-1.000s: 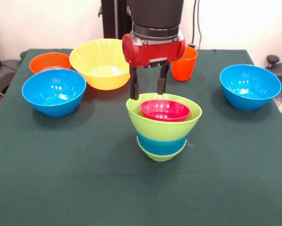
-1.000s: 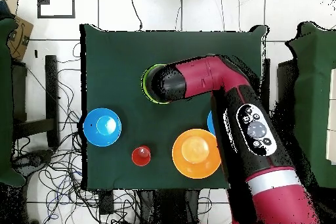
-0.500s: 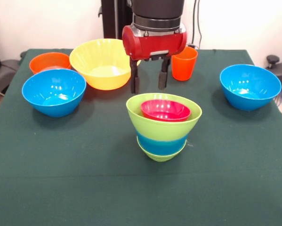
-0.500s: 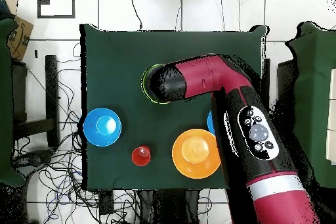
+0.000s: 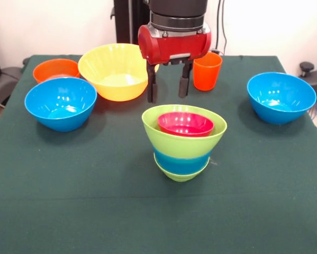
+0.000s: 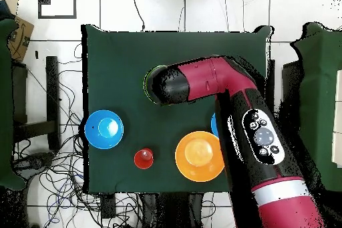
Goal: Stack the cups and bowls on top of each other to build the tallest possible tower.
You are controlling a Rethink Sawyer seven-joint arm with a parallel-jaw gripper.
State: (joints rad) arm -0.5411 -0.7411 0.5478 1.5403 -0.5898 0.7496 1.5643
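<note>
Pincer (image 5: 168, 97) spread and empty, hanging just above and behind the rim of the tower (image 5: 183, 142), touching nothing. Tower right below the pincer: small red-pink bowl (image 5: 186, 124) nested in a flared lime bowl (image 5: 183, 138), over a blue band and a green base.

Likely next: fetching another piece. Best to clear the lime rim fully before any sideways travel, since a knock on that wide flared top would tip the narrow-footed column. Best to close on a thin rim wall, one finger inside and one outside, and to lower each piece straight and centred so it seats.

Orange cup (image 5: 207, 71) just behind the pincer, to one side: a good topper, tall and narrow. Big yellow bowl (image 5: 114, 71) behind on the other side, too wide to sit inside the red-pink one. Blue bowls well apart on either flank (image 5: 60, 103) (image 5: 281, 97); small orange bowl (image 5: 56, 69) farthest off.

All pieces glossy hard plastic, thin-walled, round, slippery under the fingers. Desk (image 5: 94, 201) covered in matt dark green cloth, some grip for bases.

Overhead, tower mostly hidden under the arm (image 6: 220, 88); seating perhaps slightly off-centre, hard to judge.
</note>
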